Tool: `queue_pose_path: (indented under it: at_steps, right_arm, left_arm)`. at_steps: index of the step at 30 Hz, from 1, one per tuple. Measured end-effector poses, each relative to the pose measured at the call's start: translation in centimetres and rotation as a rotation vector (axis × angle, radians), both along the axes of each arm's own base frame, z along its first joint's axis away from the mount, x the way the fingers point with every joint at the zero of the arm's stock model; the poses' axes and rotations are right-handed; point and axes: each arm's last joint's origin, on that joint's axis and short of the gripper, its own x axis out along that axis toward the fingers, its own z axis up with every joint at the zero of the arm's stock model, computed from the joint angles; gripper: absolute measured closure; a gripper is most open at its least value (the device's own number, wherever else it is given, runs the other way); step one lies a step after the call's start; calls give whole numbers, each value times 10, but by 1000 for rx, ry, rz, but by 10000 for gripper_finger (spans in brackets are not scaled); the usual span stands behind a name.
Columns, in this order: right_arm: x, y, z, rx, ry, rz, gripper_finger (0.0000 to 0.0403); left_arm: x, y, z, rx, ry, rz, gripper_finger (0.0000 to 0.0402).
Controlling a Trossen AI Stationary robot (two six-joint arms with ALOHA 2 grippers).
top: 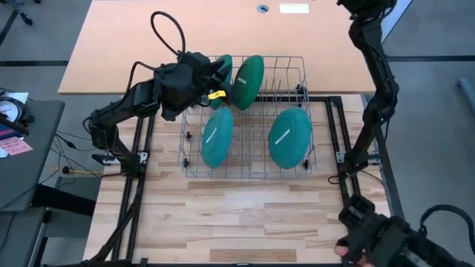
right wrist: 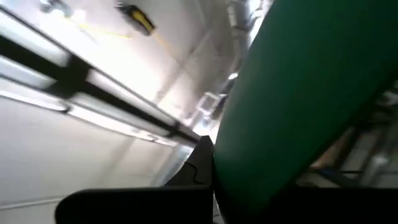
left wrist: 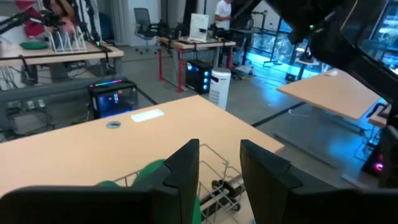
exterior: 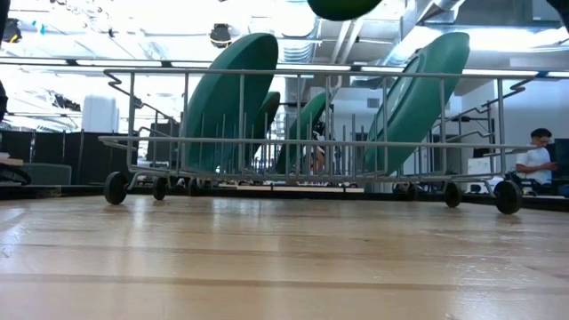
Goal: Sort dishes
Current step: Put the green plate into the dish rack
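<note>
Propped on edge in the front slots of the grey wire dish rack [top: 306, 89], so the tines could bear them apart: two teal round matte plastic plates [top: 217, 137], well apart from each other

Leaned the same way in the back row: a dark green round plastic plate [top: 248, 80], with a second green round plate [top: 223, 67] just beside it, half hidden under the arm

Parked the rack on the pale wooden desk [top: 245, 215], between the two arms, within reach of both

Reached the left claw [top: 214, 76] over the rack's back left corner, right at that half-hidden plate; showed its fingers [left wrist: 183, 168] partly apart in the left wrist view, green at their base, yet could not be judged as pinching the rim or merely straddling it

Hung the right claw [right wrist: 205, 163] up high, past the top edge of the high view, shut thin on the rim of a further dark green plate [right wrist: 311, 93], tilted and lifted clear above the desk, its lower edge just showing in the low view; probably carried that way so it could be dropped edge-first into a free slot

Looked well advanced as a sort, with four plates racked and one in the air
</note>
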Motion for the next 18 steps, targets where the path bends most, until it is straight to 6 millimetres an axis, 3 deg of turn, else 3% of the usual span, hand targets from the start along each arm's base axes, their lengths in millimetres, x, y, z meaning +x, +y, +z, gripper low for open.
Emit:
queue_pose_path:
  at_steps: [2, 5, 10, 14, 18]
  right_arm:
    - [-1, -4, -4, -10, 53, -8, 387]
    - [-4, 6, -1, -74, 154, 72, 387]
    - [-1, 17, -10, -70, 350, 173, 387]
    - [-7, 31, -23, -28, 520, 156, 387]
    - [-17, 51, -28, -29, 627, 146, 386]
  left_arm:
    - [0, -2, 0, -2, 3, -7, 293]
    - [-1, -4, -5, -36, 18, 14, 293]
    - [-21, 8, -29, -319, 34, 90, 293]
    - [-45, 21, -54, -586, 128, 228, 292]
    - [-55, 35, -62, -637, 198, 292, 277]
